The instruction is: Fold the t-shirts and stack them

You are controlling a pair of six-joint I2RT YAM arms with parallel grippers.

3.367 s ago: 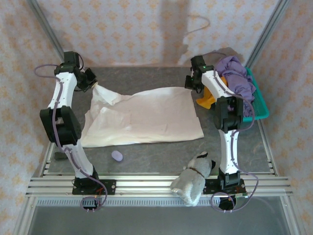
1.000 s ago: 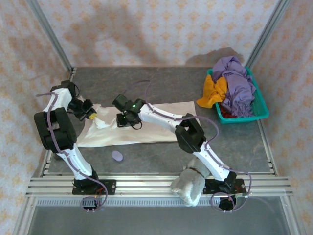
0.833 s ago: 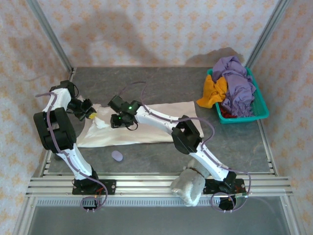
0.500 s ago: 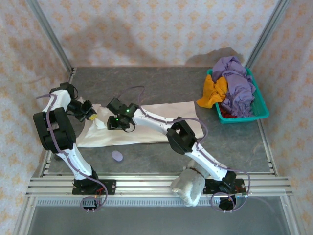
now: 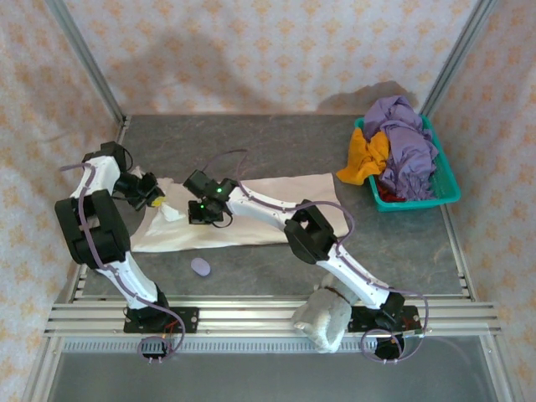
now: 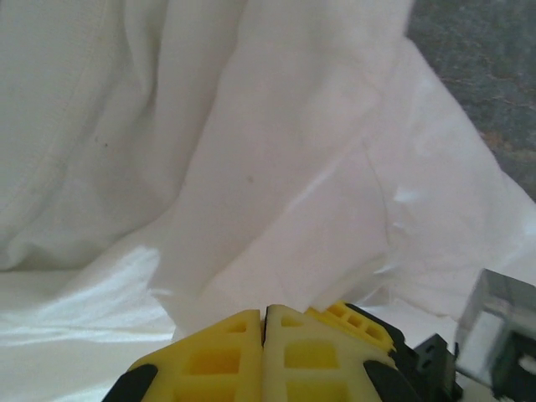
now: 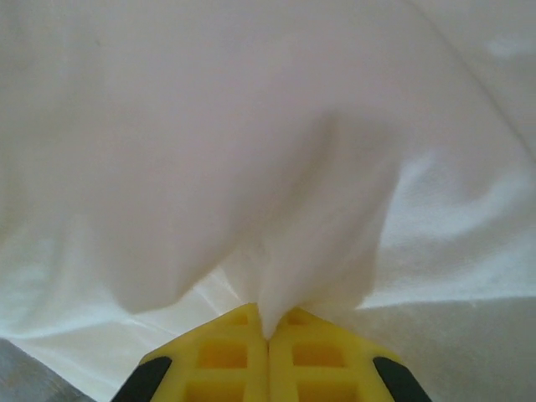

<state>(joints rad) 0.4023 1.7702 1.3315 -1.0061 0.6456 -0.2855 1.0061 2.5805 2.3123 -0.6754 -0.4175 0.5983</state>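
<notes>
Clamping the cream t-shirt: left gripper and right gripper are both pinching cloth, plush toy sitting apart.

We note walls of pale pink wallpaper with a repeating orange floral motif on three sides. The dark grey mottled tabletop is bounded by slanting silver aluminium corner posts and ribbed silver aluminium rails at the near edge. Lighting is even (soft shadows fall on the back wall).

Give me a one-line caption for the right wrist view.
Close-up: the right gripper shut on a pinched fold of the cream-white t-shirt.
</notes>
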